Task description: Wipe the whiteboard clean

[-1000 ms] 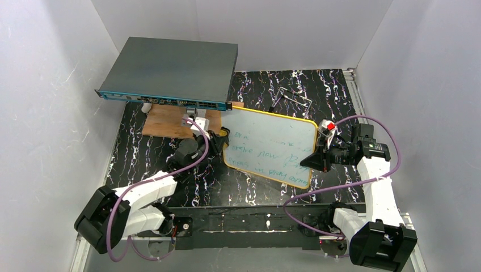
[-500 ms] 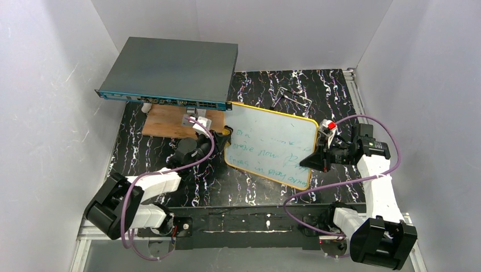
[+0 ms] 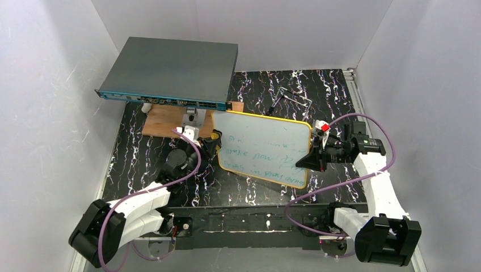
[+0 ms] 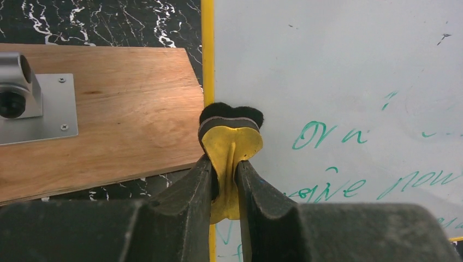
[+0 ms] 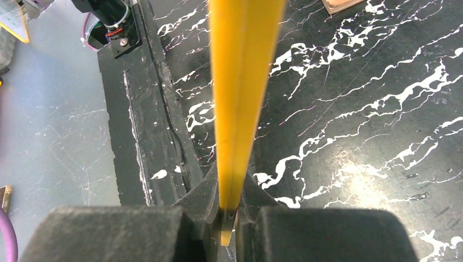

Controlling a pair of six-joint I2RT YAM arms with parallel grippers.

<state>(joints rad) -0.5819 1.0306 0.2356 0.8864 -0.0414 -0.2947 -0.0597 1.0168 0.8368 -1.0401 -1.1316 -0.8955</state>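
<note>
Top external view shows me the whiteboard held up in the air, skewed, over the middle of the desk, its far-left corner near the wooden board and the dark-grey box; green writing runs across its lower half, while the upper strip looks blank. The right gripper is clamped on the board's right edge, bracing it; the left gripper sits at the left edge, pinched on a yellow-and-black eraser pad.

I judge the wiping itself to be the step in hand, with much of the text yet to clear. The next move calls for dragging the pad to the right across the written lines with steady downward pressure; the right arm has to hold firm so the board does not twist out of its grip.

The left wrist view gives me what the overhead cannot: the pad is folded between the fingers, its black felt tip at the yellow frame, level with the topmost words. The right wrist view shows only the frame edge-on, running away from between the closed fingers; no writing is visible there. The board does not lie flat on the desk but is held raised.
</note>
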